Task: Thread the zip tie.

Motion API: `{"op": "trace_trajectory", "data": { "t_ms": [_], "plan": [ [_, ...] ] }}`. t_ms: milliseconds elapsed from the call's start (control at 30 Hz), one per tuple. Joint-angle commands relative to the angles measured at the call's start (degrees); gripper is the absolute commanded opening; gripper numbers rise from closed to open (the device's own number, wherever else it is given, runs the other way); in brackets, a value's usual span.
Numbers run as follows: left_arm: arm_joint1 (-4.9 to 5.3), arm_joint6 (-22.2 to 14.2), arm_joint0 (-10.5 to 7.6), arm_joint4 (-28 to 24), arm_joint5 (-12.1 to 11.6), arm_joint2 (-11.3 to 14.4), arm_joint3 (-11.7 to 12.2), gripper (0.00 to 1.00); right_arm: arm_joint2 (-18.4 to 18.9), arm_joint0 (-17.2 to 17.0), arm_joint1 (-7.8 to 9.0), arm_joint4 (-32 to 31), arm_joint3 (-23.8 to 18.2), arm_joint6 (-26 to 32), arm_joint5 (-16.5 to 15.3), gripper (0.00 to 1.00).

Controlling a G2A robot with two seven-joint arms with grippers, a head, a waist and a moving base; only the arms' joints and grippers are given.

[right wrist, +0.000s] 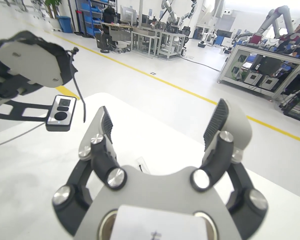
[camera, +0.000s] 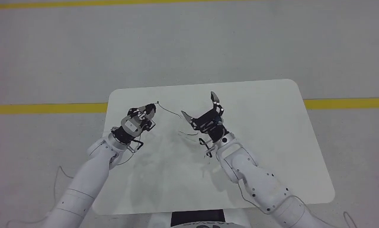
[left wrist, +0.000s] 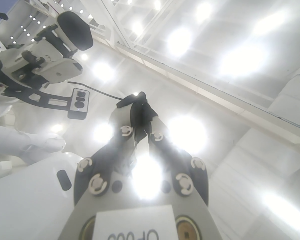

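my left hand [camera: 146, 114] is pinching shut on the black zip tie [camera: 169, 111], gripping it near its head, and the thin tail is sticking out free toward my right hand [camera: 199, 107]. my right hand is standing wide open, holding nothing, its fingers near the tail's tip but apart from it. both hands are hovering over the white counter [camera: 266, 115]. beyond it the pale floor [camera: 189, 44] is showing yellow lines, and workbenches [right wrist: 152, 43] and shelving [right wrist: 95, 3] are standing in the room behind.
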Motion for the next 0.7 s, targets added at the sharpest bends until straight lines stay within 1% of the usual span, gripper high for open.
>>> {"op": "trace_trajectory", "data": {
  "t_ms": [0,133,300,367,433,600,667],
  "plan": [
    [0.14,-0.63,0.31,0.34,0.25,-0.62,-0.89,0.0,1.43,-0.78,0.24,1.21,-0.83,-0.6,-2.19,1.0],
    [0.51,-1.24,0.92,0.84,0.25,-1.24,-3.21,0.0,3.72,-2.06,0.59,2.02,-2.18,-1.1,-5.07,1.0],
    [1.12,-1.47,1.37,1.08,0.25,-1.92,-5.19,0.0,5.28,-2.77,0.69,3.01,-3.52,-0.54,-7.37,1.0],
    [1.37,-1.81,1.54,1.0,0.25,-2.25,-5.43,0.0,5.79,-3.03,0.68,3.71,-4.06,-0.23,-7.99,1.0],
    [1.37,-1.81,1.54,1.0,0.25,-2.25,-5.43,0.0,6.21,-3.26,0.69,4.07,-4.71,0.0,-9.02,1.0],
    [1.37,-1.81,1.54,1.0,0.25,-2.25,-5.43,0.0,6.21,-3.26,0.69,4.07,-4.71,0.0,-9.02,1.0],
    [1.29,-0.92,1.57,0.6,0.09,-2.2,-6.03,0.0,6.21,-3.26,0.69,4.07,-4.71,0.0,-9.02,1.0]
  ]
}}
